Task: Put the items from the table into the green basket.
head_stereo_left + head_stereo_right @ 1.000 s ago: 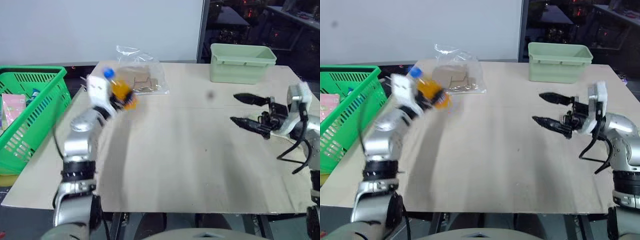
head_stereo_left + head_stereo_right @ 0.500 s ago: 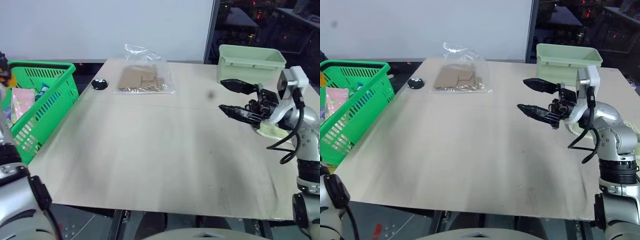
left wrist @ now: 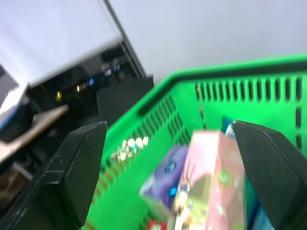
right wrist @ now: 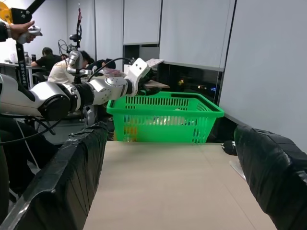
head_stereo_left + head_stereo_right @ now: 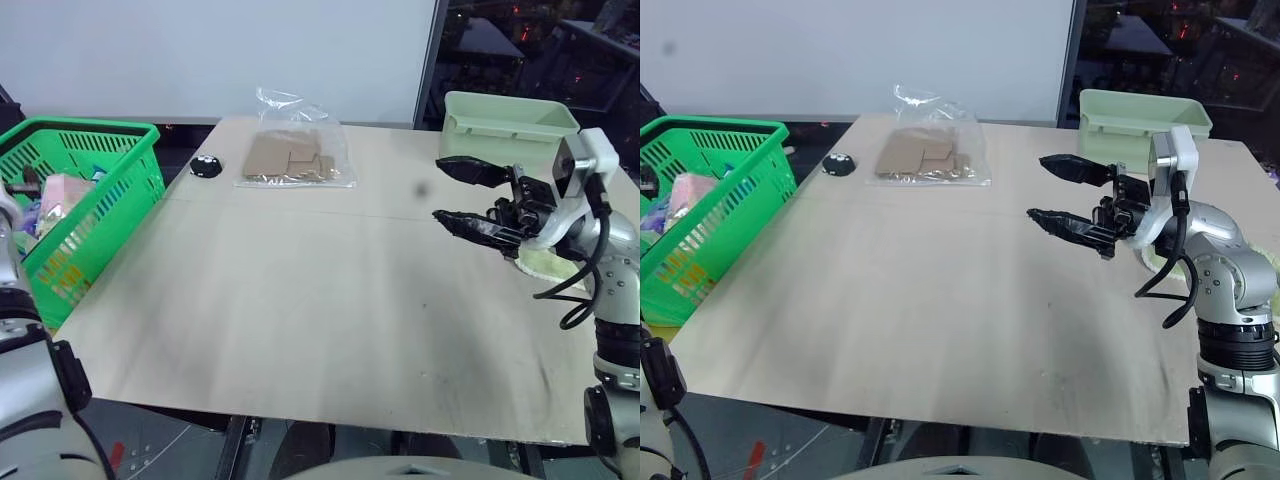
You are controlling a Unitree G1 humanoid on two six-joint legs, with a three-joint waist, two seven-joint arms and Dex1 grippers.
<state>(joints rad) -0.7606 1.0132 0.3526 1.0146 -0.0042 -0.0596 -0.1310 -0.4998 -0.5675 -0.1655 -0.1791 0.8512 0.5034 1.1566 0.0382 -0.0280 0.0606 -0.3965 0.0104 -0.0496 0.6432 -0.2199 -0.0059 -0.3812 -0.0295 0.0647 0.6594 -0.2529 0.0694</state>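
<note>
Left wrist view: left gripper [image 3: 170, 158] wide, empty, over basket [image 3: 144, 139] for drop; carton [image 3: 213, 177] inside. Right gripper [image 5: 470, 198] wide, idle.

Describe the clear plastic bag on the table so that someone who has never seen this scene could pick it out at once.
Start at the wooden table and look to its far edge, by the white wall. The clear plastic bag lies flat there, between the small black round object towards the green basket and the pale green tub at the other corner. It alone is see-through, with brown cardboard pieces inside.
</note>
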